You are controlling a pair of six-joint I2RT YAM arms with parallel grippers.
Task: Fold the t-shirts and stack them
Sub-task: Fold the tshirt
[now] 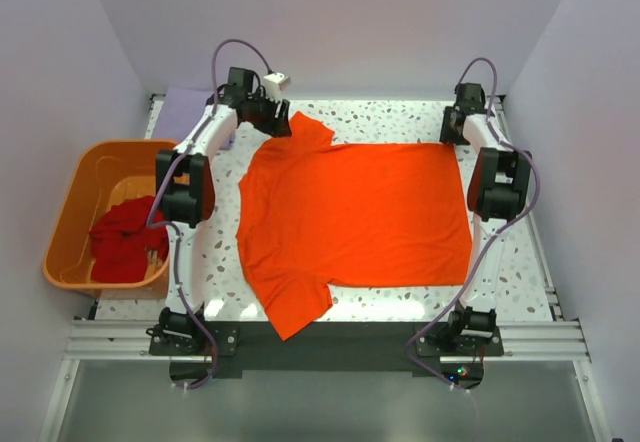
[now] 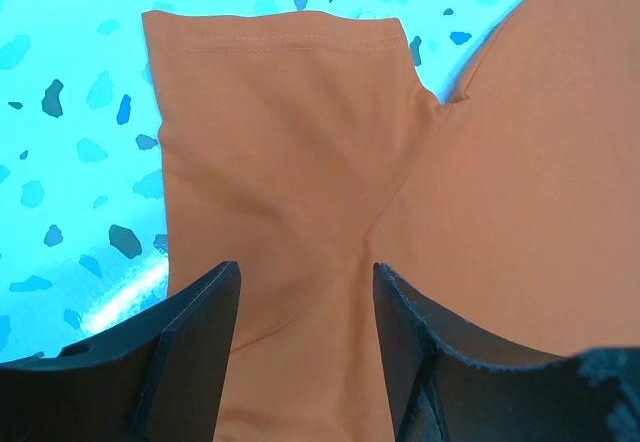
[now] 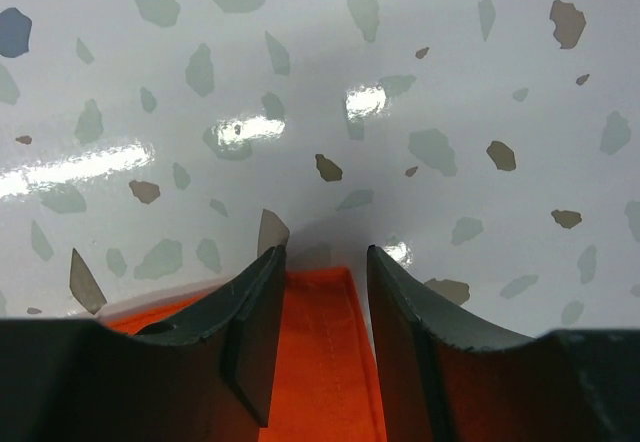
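Observation:
A bright orange t-shirt (image 1: 350,212) lies spread flat on the speckled table (image 1: 385,122), its collar end to the left. My left gripper (image 1: 283,125) is low over its far sleeve. In the left wrist view the left gripper (image 2: 305,272) stands open, with the sleeve and armpit seam of the orange t-shirt (image 2: 280,132) under the gap. My right gripper (image 1: 452,134) is at the far right hem corner. It stands open (image 3: 325,252), and the hem corner of the orange t-shirt (image 3: 320,362) lies between its fingers. A darker red t-shirt (image 1: 125,242) is bunched in the tub. A pale lavender t-shirt (image 1: 185,107) lies at the back left.
The rigid orange plastic tub (image 1: 75,187) stands on the table's left end, beside the left arm. Pale walls close in the back and both sides. A metal rail (image 1: 330,340) carrying the arm bases runs along the near edge.

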